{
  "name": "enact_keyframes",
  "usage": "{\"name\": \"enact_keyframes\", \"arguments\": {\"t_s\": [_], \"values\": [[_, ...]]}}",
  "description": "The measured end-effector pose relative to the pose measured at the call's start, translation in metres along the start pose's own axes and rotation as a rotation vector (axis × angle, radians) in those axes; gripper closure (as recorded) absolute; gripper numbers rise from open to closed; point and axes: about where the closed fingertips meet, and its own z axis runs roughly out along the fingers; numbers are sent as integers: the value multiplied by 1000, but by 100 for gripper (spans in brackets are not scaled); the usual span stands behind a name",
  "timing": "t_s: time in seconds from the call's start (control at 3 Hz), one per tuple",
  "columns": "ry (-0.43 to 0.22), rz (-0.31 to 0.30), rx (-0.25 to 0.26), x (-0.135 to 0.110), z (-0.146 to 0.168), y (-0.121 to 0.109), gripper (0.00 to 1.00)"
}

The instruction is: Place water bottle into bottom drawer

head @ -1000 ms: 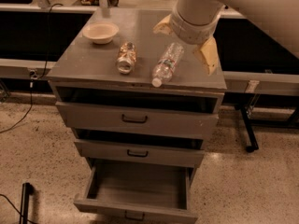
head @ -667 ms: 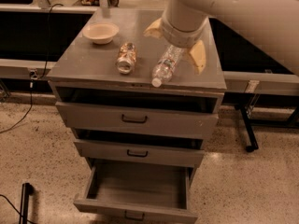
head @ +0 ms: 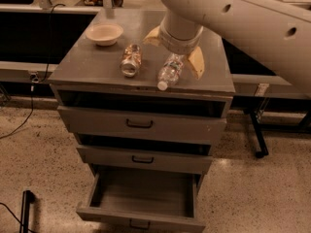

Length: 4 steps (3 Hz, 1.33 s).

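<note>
The bottom drawer (head: 146,193) stands pulled out, ready to receive; the water bottle (head: 170,71) lies on its side on the tabletop (head: 82,64), cap toward the front edge, not yet lifted; the tool (head: 174,51) sits over its rear end, spread wide on either side, gripping nothing; grasping, carrying and lowering all appear left to do.

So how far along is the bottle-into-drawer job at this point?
Done: the bottom drawer stands pulled open and looks empty. In hand: the gripper is over the water bottle, which lies on the cabinet top, fingers spread either side of it. Left: grasp, lift, carry down, release in the drawer.
</note>
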Motion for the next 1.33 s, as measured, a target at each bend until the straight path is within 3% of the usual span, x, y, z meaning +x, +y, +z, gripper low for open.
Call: {"name": "enact_keyframes", "arguments": {"t_s": [0.67, 1.0, 1.33], "values": [[-17, -40, -99, 24, 47, -1, 0], [-27, -55, -164, 33, 64, 15, 19], [-24, -55, -185, 31, 63, 30, 40]]}}
